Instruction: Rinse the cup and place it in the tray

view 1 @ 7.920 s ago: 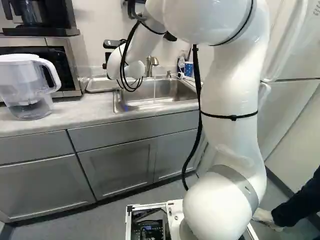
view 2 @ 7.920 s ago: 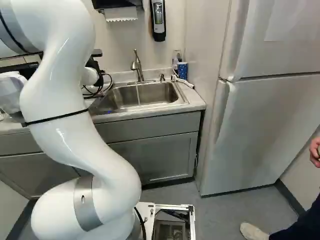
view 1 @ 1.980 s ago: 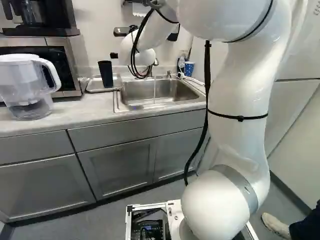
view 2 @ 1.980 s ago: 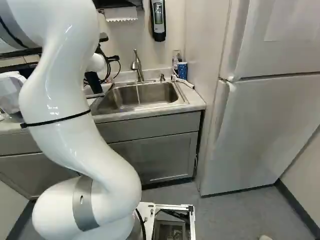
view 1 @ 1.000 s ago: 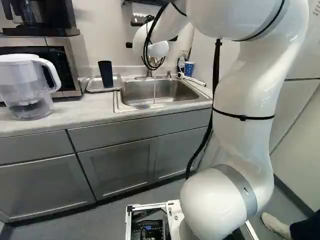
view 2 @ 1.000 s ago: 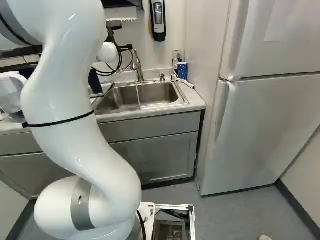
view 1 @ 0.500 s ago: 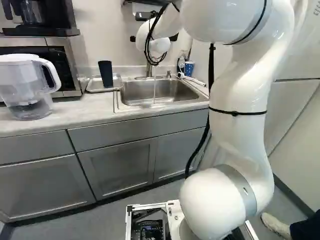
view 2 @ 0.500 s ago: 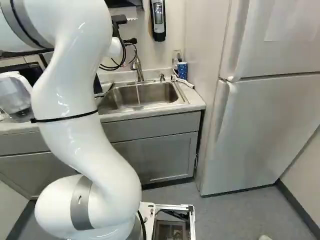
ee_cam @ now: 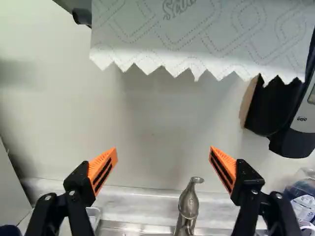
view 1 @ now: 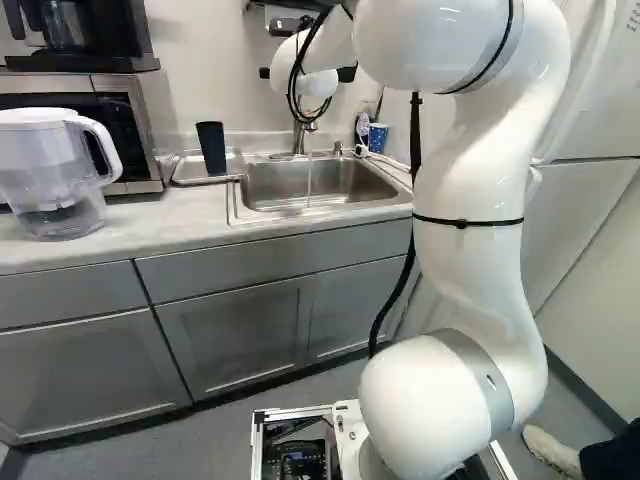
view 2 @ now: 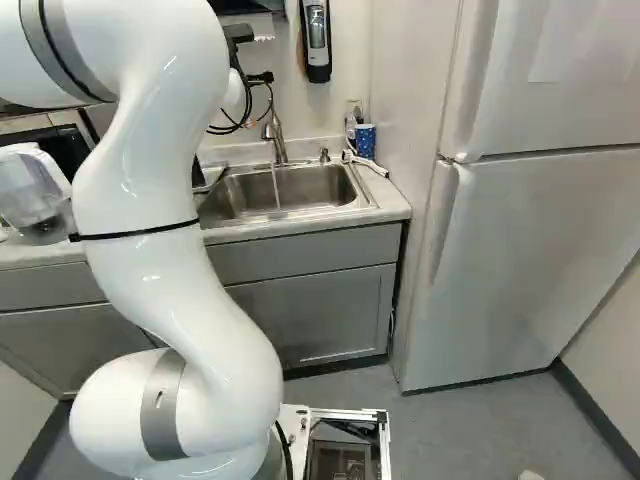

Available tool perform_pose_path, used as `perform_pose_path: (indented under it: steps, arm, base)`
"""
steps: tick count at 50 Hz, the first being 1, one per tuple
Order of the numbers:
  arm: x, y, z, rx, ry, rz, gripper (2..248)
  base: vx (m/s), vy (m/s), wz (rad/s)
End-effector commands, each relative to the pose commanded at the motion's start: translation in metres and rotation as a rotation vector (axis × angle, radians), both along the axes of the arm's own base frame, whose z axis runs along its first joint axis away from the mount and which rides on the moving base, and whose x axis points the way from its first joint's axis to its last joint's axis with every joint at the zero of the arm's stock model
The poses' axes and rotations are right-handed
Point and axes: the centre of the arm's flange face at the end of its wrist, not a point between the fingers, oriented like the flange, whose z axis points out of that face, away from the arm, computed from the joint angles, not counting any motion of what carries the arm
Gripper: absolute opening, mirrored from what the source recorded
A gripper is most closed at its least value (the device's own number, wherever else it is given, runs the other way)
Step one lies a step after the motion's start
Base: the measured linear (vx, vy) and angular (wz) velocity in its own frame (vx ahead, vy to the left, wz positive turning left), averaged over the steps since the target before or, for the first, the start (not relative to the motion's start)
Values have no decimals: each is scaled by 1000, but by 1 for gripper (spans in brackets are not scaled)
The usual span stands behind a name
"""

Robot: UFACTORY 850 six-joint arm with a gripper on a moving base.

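Note:
My gripper (view 1: 347, 74) is raised in front of the wall near the faucet, mostly hidden behind the white wrist in the left base view. The wrist view shows the gripper (ee_cam: 163, 153) open, orange pads wide apart with nothing between them. Ahead of and beyond the fingers rises the metal faucet (ee_cam: 189, 200). A thin stream of water (view 1: 309, 182) runs into the sink (view 1: 325, 184). The dark cup (view 1: 211, 147) stands on the metal tray (view 1: 188, 172) left of the sink, apart from the gripper, leaning a little.
A paper towel (ee_cam: 192, 39) hangs above the gripper, with a soap dispenser (ee_cam: 290, 110) beside it. A water pitcher (view 1: 50, 170) and microwave (view 1: 135, 130) stand left of the tray. A blue cup (view 2: 365, 141) stands behind the sink's right corner, near the fridge (view 2: 530, 250).
Since the oldest frames the cup has come to stand on the tray, and the gripper has moved right and up, toward the faucet. Lately only the arm has shifted slightly. The base has not moved.

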Motion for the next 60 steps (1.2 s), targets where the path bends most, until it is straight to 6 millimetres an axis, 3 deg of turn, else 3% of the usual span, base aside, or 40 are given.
perform_pose_path:
  steps: [35,60]
  arm:
    - [49,6,-15,-8,53,-9,247]
    - [50,17,-23,-3,133,-5,247]
  base:
    - [0,0,0]
    - [0,0,0]
